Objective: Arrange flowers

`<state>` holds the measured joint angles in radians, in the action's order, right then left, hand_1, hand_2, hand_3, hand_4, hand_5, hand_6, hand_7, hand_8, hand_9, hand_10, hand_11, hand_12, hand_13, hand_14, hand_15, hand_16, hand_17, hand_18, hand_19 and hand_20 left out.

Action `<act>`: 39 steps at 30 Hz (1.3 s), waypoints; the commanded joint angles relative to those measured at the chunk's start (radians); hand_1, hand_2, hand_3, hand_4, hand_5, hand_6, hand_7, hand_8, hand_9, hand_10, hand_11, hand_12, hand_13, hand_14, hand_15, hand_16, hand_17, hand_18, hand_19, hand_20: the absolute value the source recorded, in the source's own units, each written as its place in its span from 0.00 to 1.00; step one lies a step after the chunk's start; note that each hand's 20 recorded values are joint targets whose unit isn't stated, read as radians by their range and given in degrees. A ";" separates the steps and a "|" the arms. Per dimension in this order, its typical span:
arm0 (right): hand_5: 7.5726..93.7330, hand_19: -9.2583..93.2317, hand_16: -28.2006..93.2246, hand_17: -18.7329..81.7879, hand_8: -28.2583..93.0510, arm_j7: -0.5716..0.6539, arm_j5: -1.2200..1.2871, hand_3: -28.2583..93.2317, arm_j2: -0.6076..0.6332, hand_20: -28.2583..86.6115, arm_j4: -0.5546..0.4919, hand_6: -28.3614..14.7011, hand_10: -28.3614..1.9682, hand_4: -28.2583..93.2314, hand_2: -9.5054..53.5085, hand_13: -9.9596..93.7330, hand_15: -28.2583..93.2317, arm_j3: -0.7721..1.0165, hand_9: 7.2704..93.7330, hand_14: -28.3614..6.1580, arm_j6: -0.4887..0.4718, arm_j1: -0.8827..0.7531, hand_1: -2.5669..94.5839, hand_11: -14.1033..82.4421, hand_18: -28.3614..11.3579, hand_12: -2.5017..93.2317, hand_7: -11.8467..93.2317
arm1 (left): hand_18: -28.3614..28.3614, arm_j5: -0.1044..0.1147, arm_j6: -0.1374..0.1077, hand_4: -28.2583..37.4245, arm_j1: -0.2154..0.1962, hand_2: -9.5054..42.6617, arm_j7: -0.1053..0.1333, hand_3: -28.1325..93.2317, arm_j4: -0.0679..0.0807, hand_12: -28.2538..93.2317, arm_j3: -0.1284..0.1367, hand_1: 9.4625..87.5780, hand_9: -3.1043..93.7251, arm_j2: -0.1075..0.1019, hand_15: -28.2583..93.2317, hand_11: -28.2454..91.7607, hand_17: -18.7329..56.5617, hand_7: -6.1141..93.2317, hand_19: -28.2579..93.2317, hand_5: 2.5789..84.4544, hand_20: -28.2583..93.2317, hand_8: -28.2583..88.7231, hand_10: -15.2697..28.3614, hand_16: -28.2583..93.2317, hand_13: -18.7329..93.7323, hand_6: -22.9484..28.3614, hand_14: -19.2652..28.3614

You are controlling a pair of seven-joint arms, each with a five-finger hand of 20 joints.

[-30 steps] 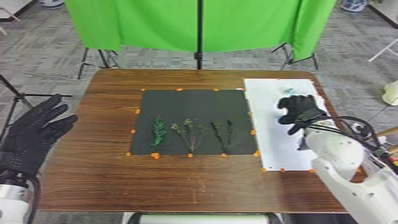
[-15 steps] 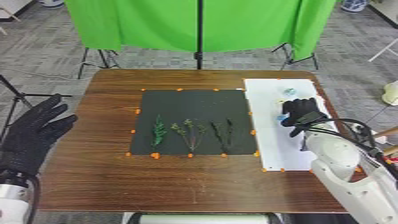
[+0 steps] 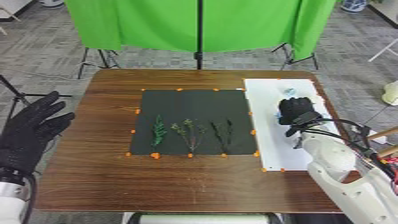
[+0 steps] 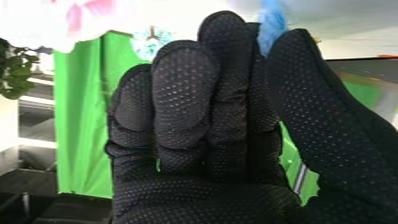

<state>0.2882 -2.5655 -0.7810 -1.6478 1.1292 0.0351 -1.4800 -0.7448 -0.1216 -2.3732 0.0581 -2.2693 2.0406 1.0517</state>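
While easing right hand [image 3: 297, 107] slightly left over white sheet [image 3: 277, 152] (right of frame), closes fingers, thumb apart, blue flower [image 4: 272, 22] showing between; probably pinches it.

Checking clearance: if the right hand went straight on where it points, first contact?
Probably the pale blue flower on the white sheet, ahead of the right hand; height above the sheet is unclear.
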 commanded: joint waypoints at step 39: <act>0.70 0.88 0.47 0.51 0.18 -0.251 -0.128 0.91 -0.505 0.57 0.120 0.76 0.84 0.00 0.00 0.82 0.73 -0.525 0.93 0.77 -0.036 0.424 0.50 0.35 0.35 0.51 0.64 | 0.86 0.042 -0.006 0.04 0.057 0.33 -0.040 0.83 0.054 0.30 0.047 0.22 0.32 -0.138 0.61 0.42 0.15 0.23 0.66 0.39 0.28 0.15 0.61 0.19 0.41 0.50 0.71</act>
<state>0.0770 -2.6245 -1.1952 -1.6059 0.6145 0.0090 -1.0355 -0.7007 -0.1510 -2.3667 0.0400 -2.2347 2.1009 0.9444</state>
